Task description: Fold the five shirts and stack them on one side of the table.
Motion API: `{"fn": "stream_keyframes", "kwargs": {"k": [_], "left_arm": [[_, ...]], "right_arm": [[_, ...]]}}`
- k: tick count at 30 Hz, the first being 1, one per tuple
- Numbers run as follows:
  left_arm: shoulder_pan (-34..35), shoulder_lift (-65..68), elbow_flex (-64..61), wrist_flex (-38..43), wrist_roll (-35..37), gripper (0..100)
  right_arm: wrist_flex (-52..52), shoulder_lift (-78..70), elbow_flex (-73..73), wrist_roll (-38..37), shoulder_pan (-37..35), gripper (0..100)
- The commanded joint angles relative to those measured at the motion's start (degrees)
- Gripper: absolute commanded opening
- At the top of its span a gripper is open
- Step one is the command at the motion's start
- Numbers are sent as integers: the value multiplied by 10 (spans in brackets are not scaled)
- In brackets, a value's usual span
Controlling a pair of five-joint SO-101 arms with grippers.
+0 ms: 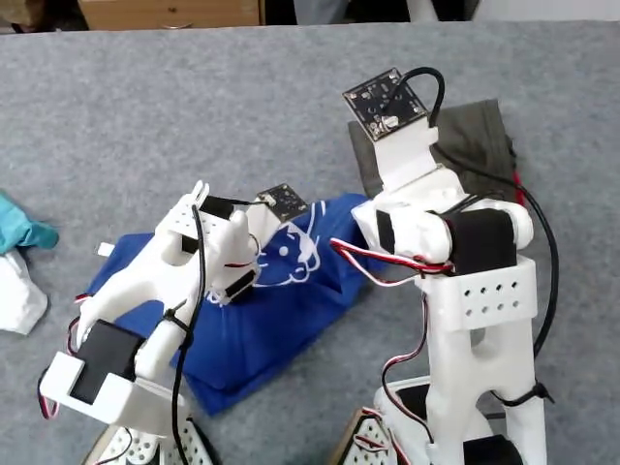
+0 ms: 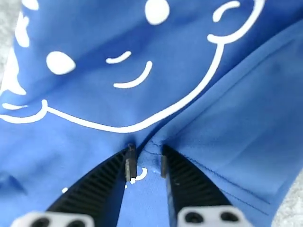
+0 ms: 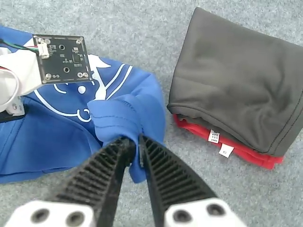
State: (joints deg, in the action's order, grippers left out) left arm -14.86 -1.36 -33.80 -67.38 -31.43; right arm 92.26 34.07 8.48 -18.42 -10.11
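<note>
Blue shirt (image 1: pixel 291 320): soft, limp, light; best held at hemmed edges; left jaws closing on and right jaws pinching its cloth.

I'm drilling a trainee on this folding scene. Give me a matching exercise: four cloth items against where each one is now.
1 blue shirt
2 grey shirt
3 red shirt
4 teal cloth

A folded, lying on top
B beside a white cloth at the high view's edge
C pinched in the right gripper
D under the grey shirt

Pairs: 1-C, 2-A, 3-D, 4-B
</note>
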Motion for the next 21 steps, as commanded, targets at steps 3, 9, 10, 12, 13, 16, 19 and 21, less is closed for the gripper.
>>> {"fn": "stream_keyframes", "kwargs": {"k": [3, 9, 10, 12, 13, 16, 19, 21], "left_arm": [[-6, -3, 35, -25, 8, 65], [-6, -4, 40, -37, 27, 57], [-6, -4, 44, -39, 33, 53], [-6, -4, 58, -55, 39, 30], [-7, -4, 65, -64, 40, 29], [-6, -10, 87, -94, 43, 30], [-5, -47, 95, -109, 55, 30], [-4, -89, 95, -118, 56, 30]], "right_arm": [[-9, 1, -4, -3, 9, 13], [-9, 1, -4, -1, 9, 13], [-9, 1, -4, -1, 9, 13], [-9, 1, -4, -1, 9, 13], [-9, 1, -4, -1, 9, 13], [-9, 1, -4, -1, 9, 13], [-9, 1, -4, -1, 9, 13], [-9, 1, -4, -1, 9, 13]]}}
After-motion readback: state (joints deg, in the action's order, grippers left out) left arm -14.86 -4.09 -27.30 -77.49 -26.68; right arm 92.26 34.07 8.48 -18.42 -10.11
